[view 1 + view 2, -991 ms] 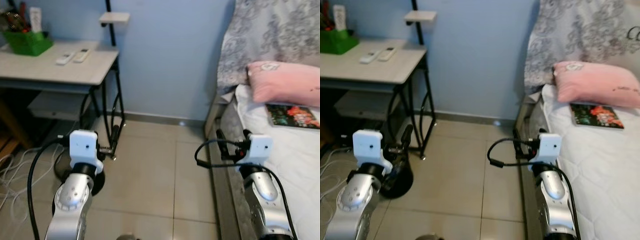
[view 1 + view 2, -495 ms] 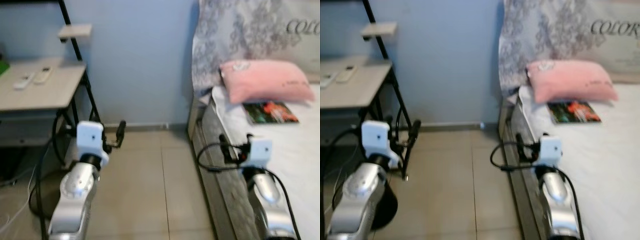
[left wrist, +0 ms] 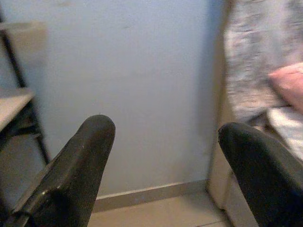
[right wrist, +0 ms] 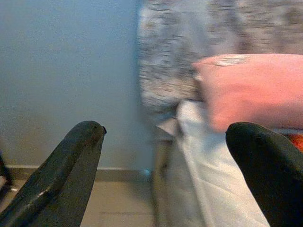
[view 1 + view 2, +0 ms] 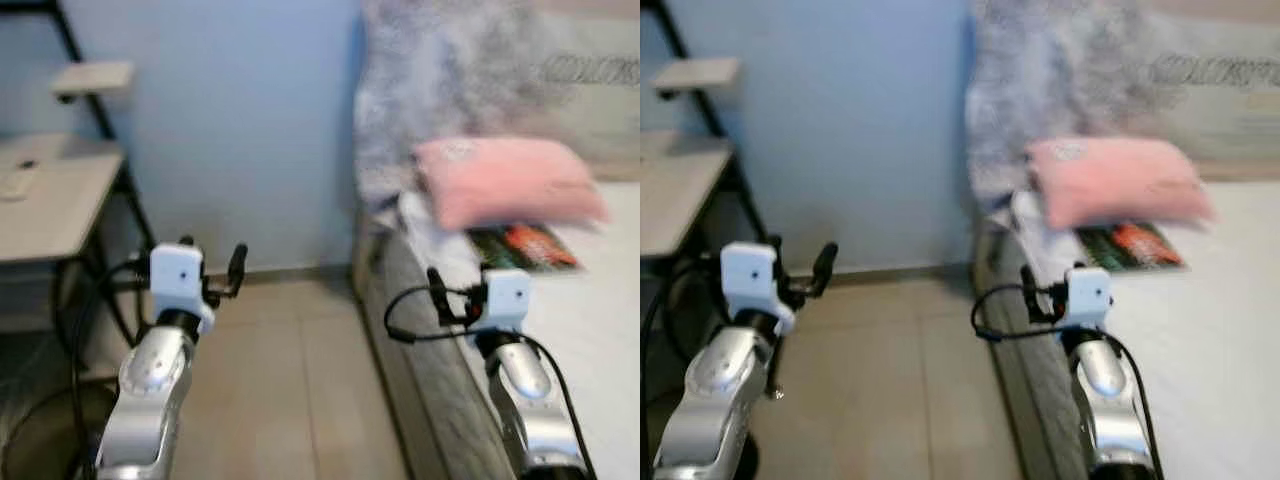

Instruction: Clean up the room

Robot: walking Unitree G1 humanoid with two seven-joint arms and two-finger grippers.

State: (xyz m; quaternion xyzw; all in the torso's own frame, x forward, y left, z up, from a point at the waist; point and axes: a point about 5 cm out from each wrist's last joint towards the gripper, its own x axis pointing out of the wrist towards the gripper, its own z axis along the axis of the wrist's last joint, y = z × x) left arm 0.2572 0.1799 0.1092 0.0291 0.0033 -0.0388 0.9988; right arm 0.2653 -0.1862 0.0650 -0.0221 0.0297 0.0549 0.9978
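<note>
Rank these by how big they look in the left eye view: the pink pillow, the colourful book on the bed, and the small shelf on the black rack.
1. Pink pillow, clearly the largest.
2. Colourful book, partly tucked under the pillow.
3. Small pale shelf, though it looks close to the book's visible part, and blur makes that order unsure.

A white bed (image 5: 610, 300) at three o'clock carries a pink pillow (image 5: 505, 180) and a magazine (image 5: 525, 247); a remote (image 5: 14, 182) lies on the surface (image 5: 55, 205) at nine o'clock.
</note>
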